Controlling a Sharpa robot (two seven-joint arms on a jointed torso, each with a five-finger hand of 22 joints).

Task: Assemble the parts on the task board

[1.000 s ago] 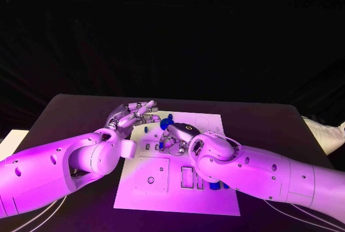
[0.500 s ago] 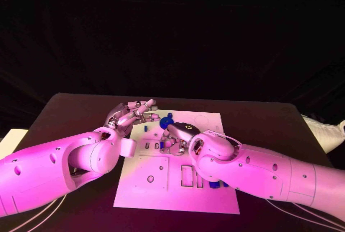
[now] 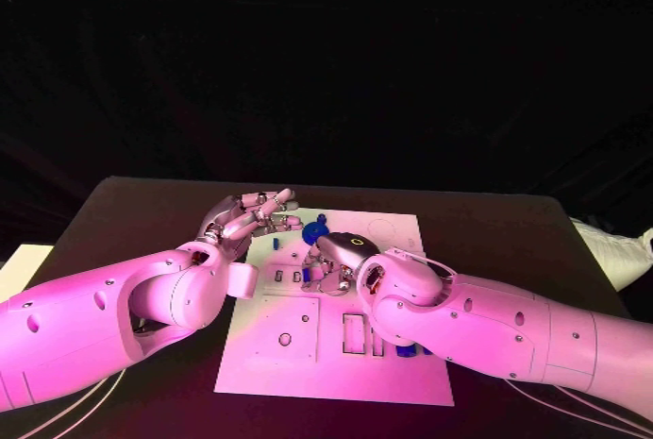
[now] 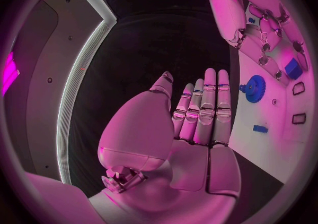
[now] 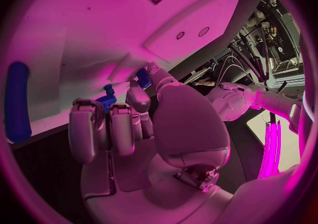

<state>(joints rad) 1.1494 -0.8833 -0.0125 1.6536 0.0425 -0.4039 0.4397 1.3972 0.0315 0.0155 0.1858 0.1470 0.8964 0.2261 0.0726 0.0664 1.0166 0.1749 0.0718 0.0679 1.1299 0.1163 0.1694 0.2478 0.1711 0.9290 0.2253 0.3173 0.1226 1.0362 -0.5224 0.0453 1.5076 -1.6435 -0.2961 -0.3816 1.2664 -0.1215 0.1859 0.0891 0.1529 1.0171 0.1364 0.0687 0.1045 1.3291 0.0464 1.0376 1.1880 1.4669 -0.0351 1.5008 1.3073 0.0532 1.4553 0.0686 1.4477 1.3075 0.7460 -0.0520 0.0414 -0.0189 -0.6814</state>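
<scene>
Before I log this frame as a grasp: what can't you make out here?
- Head view: the right hand is bent over the task board, hiding its fingertips and anything held.
- Right wrist view: a small blue part sits at the fingers; contact unclear.
- Board slots under the right arm are covered.

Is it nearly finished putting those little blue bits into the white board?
Seemingly not. The right hand is over the task board, fingers curled around a small blue part; whether it grips it is unclear. The left hand is open beside the board, holding nothing. A blue gear and a small blue block lie loose.
</scene>
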